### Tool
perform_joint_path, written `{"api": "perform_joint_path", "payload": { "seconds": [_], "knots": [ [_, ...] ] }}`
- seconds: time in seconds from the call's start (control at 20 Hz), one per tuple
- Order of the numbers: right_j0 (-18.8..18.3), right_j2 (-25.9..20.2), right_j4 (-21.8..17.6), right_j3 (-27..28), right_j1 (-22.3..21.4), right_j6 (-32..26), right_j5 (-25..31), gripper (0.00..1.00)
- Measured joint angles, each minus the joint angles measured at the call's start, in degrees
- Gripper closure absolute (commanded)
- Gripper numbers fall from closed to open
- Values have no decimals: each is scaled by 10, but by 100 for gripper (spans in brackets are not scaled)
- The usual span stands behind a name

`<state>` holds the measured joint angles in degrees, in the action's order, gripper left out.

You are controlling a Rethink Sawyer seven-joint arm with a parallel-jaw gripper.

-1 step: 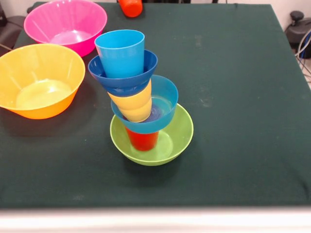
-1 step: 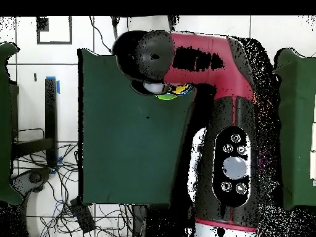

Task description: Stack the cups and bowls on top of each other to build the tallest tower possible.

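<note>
- Since the tower leans left, any added cup, like the orange cup far back, needs gentle, centred placement.
- I cannot tell the jaw state; the arm hides the gripper.

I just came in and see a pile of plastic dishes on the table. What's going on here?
A leaning tower of glossy plastic cups and bowls stands on the dark green table. From the bottom up: a green bowl, a red cup, a light blue bowl, a yellow cup, a dark blue bowl and a light blue cup. Nothing is touching it. A large pink bowl and a yellow-orange bowl sit unused beside it. The red and black arm hangs overhead; its gripper is not visible.
</note>
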<state>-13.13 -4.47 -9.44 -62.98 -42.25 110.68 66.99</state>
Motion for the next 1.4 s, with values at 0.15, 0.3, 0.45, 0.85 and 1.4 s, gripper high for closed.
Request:
{"api": "perform_joint_path", "payload": {
  "seconds": [0.15, 0.3, 0.45, 0.85, 1.4],
  "knots": [
    [-14, -16, -1, 0, 1, -17, 0, 100],
    [-28, -27, -2, 0, 3, -31, 0, 100],
    [-42, -38, -3, 0, 5, -44, 0, 100],
    [-81, -58, -6, 0, 8, -74, 0, 100],
    [-102, -81, -31, 1, 24, -81, 0, 100]
  ]
}}
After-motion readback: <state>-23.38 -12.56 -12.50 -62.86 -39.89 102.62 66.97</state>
